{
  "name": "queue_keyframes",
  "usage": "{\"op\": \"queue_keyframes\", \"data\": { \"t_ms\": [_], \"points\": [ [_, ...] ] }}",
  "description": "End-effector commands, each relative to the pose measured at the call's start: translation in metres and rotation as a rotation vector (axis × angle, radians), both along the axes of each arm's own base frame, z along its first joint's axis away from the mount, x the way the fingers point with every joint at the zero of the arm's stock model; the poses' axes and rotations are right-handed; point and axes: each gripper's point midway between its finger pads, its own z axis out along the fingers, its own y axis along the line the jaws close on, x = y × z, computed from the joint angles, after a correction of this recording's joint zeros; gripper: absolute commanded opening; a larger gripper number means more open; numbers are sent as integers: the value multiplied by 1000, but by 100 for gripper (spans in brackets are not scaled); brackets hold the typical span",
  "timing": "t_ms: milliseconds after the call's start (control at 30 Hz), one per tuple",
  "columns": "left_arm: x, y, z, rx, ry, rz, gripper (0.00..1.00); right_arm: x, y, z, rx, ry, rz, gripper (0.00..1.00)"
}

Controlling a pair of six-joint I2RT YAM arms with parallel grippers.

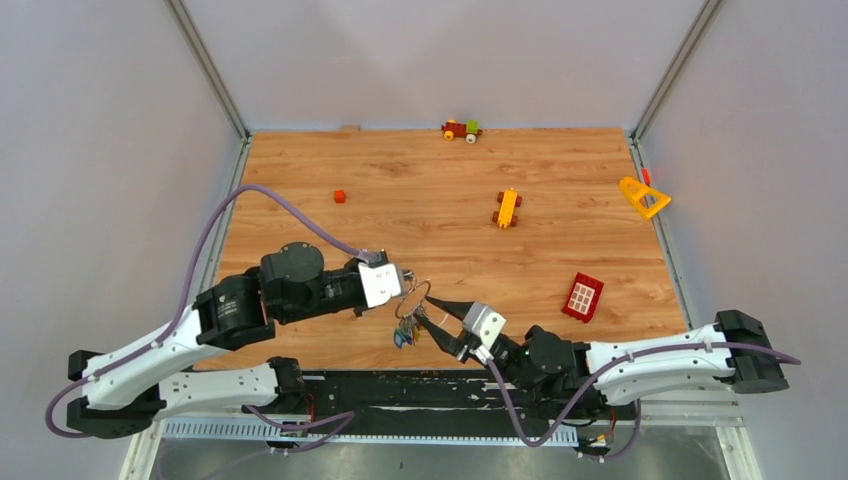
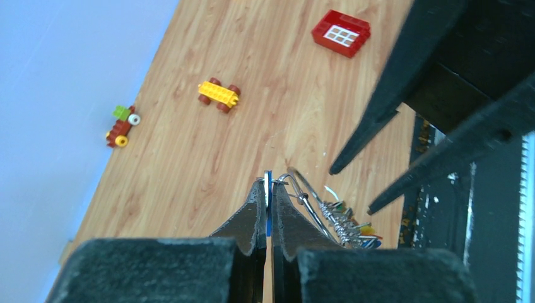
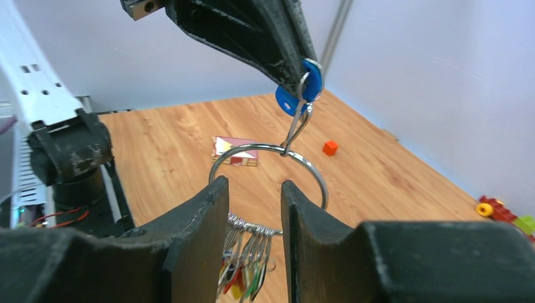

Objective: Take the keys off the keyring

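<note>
My left gripper (image 1: 404, 290) is shut on a blue-tagged key (image 3: 301, 89) and holds it above the table near the front edge. The silver keyring (image 3: 309, 165) hangs from that key by a small linked ring. The other keys (image 3: 247, 262), with red, yellow and green tags, hang in a bunch from the ring's lower side. My right gripper (image 3: 254, 183) is open and level with the ring, its fingers on either side of the bunch and touching nothing. The left wrist view shows the blue key (image 2: 268, 179) between the shut fingers, with the keyring (image 2: 309, 197) to their right.
Toy bricks lie on the wooden table: a red window brick (image 1: 582, 296) at the right, a yellow car (image 1: 508, 208) in the middle, a yellow triangular piece (image 1: 643, 197) at the right edge, a small red brick (image 1: 339, 196) and a brick vehicle (image 1: 461, 130) at the back wall.
</note>
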Motion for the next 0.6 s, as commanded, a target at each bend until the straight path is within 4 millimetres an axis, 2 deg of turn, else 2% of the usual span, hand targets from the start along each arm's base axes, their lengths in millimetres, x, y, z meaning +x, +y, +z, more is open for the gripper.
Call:
{"op": "queue_keyframes", "data": {
  "t_ms": [0, 100, 267, 567],
  "points": [
    [24, -4, 43, -117, -42, 132, 0, 19, -18, 26, 101, -18, -187, 39],
    [41, -5, 42, -91, -25, 234, 0, 27, -27, 25, 132, 1, -252, 44],
    [51, -8, 51, -122, 6, 306, 0, 36, -38, 28, 195, -15, -328, 54],
    [50, -20, 53, -103, 98, 315, 0, 46, -25, 37, 249, -27, -359, 63]
  ]
}}
